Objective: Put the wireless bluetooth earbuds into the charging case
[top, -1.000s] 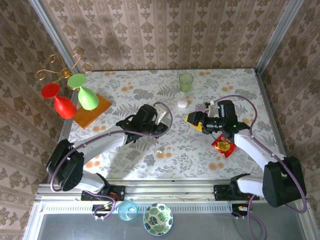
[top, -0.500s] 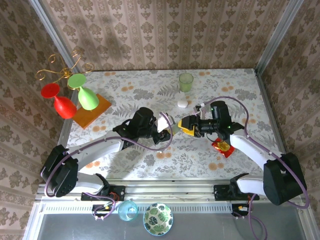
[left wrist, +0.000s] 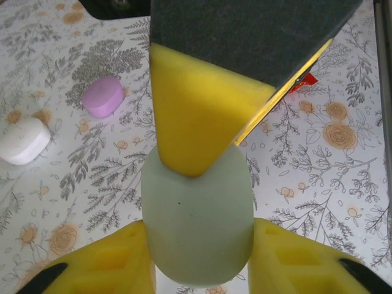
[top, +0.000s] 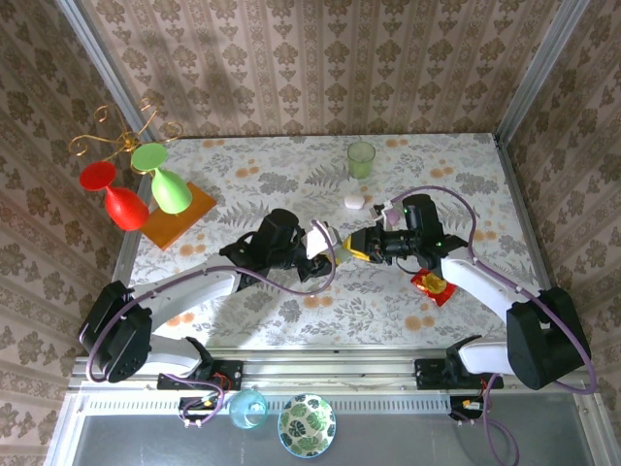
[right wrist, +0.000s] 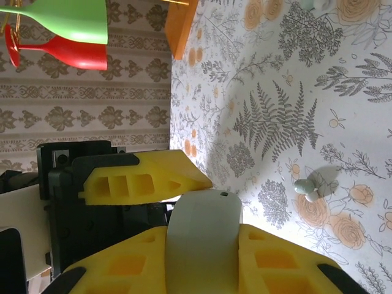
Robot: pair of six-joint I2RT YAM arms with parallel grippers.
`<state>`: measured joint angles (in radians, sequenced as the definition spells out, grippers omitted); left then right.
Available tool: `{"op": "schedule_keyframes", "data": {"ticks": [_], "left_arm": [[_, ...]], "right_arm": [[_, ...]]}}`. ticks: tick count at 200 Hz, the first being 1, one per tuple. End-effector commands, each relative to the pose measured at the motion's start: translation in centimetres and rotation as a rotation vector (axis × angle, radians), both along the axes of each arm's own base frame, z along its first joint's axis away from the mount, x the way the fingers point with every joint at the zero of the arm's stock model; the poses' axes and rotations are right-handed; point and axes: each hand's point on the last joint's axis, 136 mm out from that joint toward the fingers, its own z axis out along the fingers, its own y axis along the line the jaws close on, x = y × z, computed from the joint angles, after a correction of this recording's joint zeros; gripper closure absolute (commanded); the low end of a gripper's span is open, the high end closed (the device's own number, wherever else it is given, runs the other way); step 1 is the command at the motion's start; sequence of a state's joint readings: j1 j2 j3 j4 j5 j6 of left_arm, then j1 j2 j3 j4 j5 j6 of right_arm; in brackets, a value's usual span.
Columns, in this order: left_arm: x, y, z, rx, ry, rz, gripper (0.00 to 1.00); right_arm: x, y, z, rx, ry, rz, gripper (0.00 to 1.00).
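Three pebble-shaped cases are in view: one pale green case (left wrist: 196, 226), one pink case (left wrist: 103, 96) and one white case (left wrist: 21, 141). There are two goblets, a red goblet (top: 114, 194) and a green goblet (top: 165, 184). One green cup (top: 361, 158), one orange board (top: 199, 206) and one red packet (top: 434, 283) are also in view.

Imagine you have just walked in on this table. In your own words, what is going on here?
Both arms meet over the middle of the table around one pale green case. The left gripper clamps it between its yellow fingers, and the right gripper closes on it from the opposite side. A small pale earbud lies loose on the flowered tablecloth. A purple case and a white case sit untouched farther back.
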<state>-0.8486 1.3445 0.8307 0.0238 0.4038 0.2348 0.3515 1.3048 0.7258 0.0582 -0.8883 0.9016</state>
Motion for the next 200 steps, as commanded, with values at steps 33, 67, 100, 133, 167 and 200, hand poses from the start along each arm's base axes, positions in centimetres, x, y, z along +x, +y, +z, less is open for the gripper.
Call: {"op": "schedule_keyframes", "data": {"ticks": [33,67,100,133,167,200], "left_arm": [[0.5,-0.4,5.2,-0.326,-0.092,0.004,0.14],[0.8,0.4,10.0,-0.611,-0.202,0.019,0.06],[2.5,2.1,12.1,-0.777,-0.258,0.065,0.05],[3.1,1.9,12.9,-0.772,-0.316,0.057,0.07],[3.6,2.1,13.7,-0.778,-0.347,0.052,0.14],[3.8,1.6,14.3,-0.79,-0.335,0.018,0.25]], "right_arm": [[1.7,-0.3,4.7,0.191,-0.037,-0.046,0.8],[2.6,0.0,8.7,0.344,-0.081,-0.054,0.82],[3.7,0.0,12.3,0.491,-0.105,-0.065,0.88],[4.5,0.0,14.3,0.584,-0.106,-0.081,0.89],[4.2,0.1,15.6,0.622,-0.115,-0.072,0.89],[3.9,0.5,15.4,0.627,-0.105,-0.062,0.9]]}}
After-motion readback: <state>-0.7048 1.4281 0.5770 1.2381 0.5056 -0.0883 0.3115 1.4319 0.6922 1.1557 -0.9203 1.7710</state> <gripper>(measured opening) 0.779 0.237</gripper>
